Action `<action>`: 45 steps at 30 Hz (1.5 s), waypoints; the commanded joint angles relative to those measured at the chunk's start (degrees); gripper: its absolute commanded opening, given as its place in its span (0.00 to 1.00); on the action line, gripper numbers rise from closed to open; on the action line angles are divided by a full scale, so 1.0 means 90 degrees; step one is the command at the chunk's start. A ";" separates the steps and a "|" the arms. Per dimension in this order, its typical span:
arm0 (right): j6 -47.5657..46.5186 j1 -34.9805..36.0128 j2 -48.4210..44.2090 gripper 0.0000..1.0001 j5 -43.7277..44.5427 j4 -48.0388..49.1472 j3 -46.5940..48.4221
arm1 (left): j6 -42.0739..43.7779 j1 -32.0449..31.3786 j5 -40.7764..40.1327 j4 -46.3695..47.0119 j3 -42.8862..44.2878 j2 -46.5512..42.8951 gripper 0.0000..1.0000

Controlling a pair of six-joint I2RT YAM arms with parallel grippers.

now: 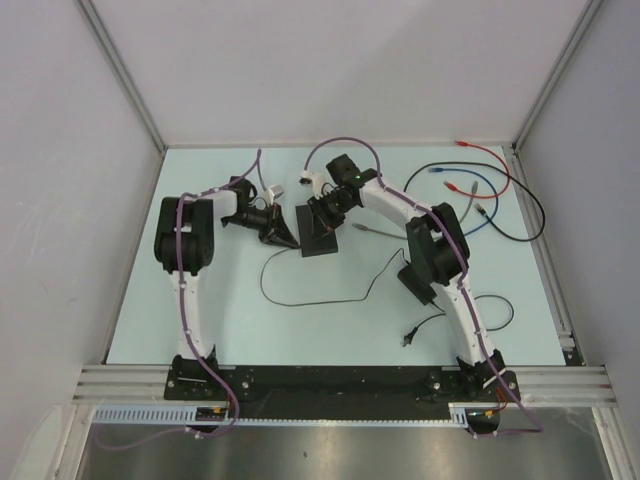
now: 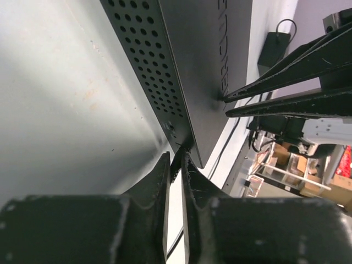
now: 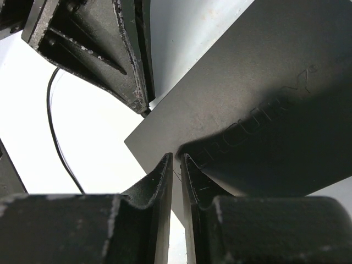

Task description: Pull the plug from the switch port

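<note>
– Top external view: where is the switch?
– A flat, matte-black rectangular switch [image 1: 320,238] sits mid-way across a pale green table [image 1: 200,320], between the two arms. The left gripper [image 1: 283,237] points at its left side. The right gripper [image 1: 325,212] comes over its far end. A thin black lead [image 1: 300,298] curls on the table just in front. The finger gaps are too small to judge here.
– Left wrist view?
– The left gripper [image 2: 176,165] is nearly closed, with only a thin slit between its fingers. Its tips are at the corner of the switch [image 2: 203,66], beside the perforated side wall. A dark sliver lies between the tips, and I cannot tell what it is. The right gripper [image 2: 226,105] enters from the right, its fingers close together and its tips at the lettered face. A small black adapter brick [image 2: 273,48] lies beyond.
– Right wrist view?
– The right gripper [image 3: 176,162] is also nearly closed, its tips over the lettered face of the switch [image 3: 247,110], just inside a corner. I cannot tell whether it pinches anything. The left gripper [image 3: 142,107] meets the adjoining edge.
</note>
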 commanded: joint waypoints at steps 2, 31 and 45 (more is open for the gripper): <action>-0.0153 0.0040 0.0245 0.17 0.0133 -0.0124 -0.0131 | 0.0441 -0.0083 0.0294 -0.0266 0.0127 0.0299 0.07; -0.0270 0.0070 0.0177 0.15 0.0299 -0.0222 -0.0268 | 0.3221 -0.0209 -0.2348 0.0611 -0.0790 -0.1809 0.52; -0.0280 0.0050 0.0138 0.16 0.0328 -0.0232 -0.0424 | 0.4552 -0.1079 -0.3075 0.2136 -0.2490 -0.2914 0.50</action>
